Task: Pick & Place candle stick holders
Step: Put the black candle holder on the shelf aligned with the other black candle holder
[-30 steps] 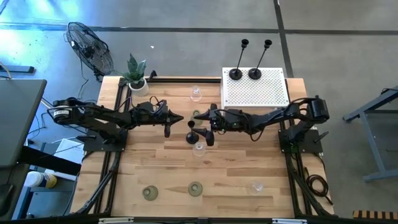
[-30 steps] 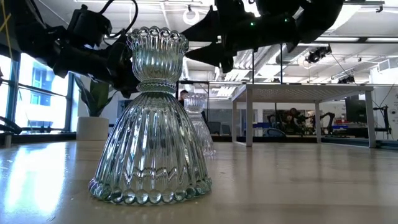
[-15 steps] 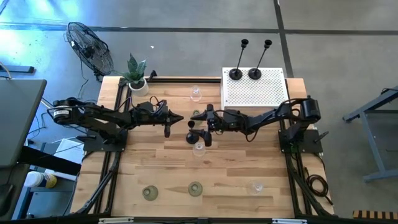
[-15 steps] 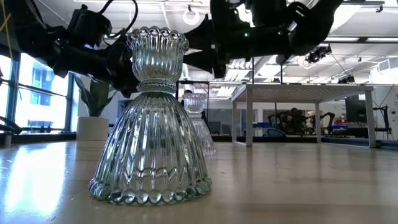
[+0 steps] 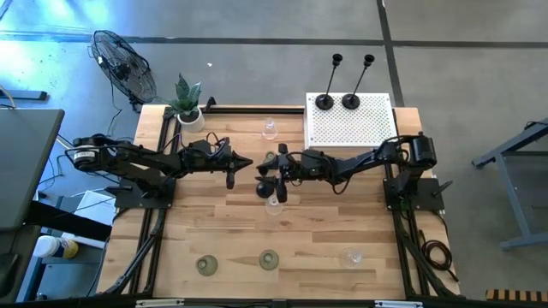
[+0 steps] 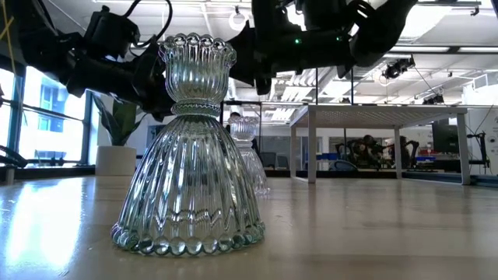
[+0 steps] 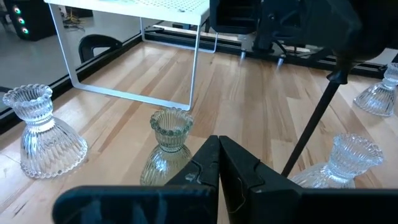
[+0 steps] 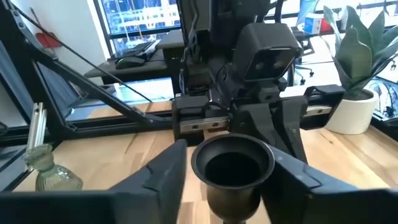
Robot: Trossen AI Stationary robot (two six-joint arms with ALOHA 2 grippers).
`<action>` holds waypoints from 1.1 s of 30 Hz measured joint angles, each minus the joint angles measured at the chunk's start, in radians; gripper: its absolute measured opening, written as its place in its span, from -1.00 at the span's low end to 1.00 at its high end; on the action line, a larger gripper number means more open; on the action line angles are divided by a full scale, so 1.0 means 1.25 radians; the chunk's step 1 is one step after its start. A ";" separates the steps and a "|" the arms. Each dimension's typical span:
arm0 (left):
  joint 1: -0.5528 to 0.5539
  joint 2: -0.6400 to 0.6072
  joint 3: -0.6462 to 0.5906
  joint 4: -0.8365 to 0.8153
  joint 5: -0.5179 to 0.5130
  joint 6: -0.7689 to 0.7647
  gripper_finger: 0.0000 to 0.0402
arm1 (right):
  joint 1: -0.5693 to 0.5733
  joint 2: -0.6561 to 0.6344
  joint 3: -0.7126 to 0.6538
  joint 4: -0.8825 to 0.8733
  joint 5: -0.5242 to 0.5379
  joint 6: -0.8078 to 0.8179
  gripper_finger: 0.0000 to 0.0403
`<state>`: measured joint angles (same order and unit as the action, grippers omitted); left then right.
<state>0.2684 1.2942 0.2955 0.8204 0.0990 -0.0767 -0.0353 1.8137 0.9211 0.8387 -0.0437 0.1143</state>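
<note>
A black candle stick holder with a round base and a thin stem stands at the table's middle. Its cup sits between the open fingers of my right gripper, which reaches in level from the table's right; I see narrow gaps on both sides. My left gripper is shut and empty just left of the holder; its closed fingers show in the left wrist view. Two more black holders stand on the white perforated box. A pale-green holder stands by the right gripper.
Clear glass holders stand at the far middle, just near of the black holder and near right. Pale-green holders stand by the near edge. A plant in a white pot is at the far left.
My right gripper has moved toward the table's left, level, up to the standing black holder, so that its open fingers now flank the holder's cup. The holder has stayed in place.
</note>
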 joint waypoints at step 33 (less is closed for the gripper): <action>0.000 0.000 0.000 0.000 0.000 0.037 -1.00 | -0.014 -0.518 0.000 -0.374 0.167 -0.059 -0.52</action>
<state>0.2684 1.2942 0.2955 0.8204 0.0986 -0.0299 -0.0530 1.1668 0.9207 0.3712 0.1649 0.0402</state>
